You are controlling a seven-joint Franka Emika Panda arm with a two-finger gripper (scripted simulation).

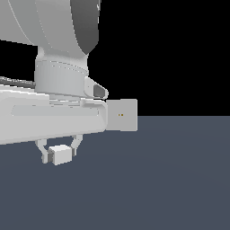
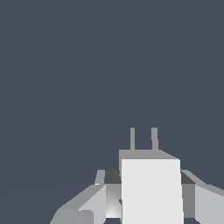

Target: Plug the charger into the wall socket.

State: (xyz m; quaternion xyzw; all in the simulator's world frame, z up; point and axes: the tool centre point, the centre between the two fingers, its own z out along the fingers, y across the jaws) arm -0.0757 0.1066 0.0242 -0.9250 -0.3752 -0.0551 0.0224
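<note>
Surface: flat, uniform slate-blue floor (image 1: 170,179), unmarked, running back to a straight far edge; above it plain black background. Arm (image 1: 49,81) fills the exterior view's left. Gripper (image 1: 59,154) hangs under it, fingers closed narrow on the charger (image 1: 61,155), one either side. Charger appears held above the floor. Wrist view: two prongs (image 2: 143,139) project from the charger. Wall socket (image 1: 122,115) stands upright near the floor's far edge, two yellowish dots on its face, partly behind the arm.
</note>
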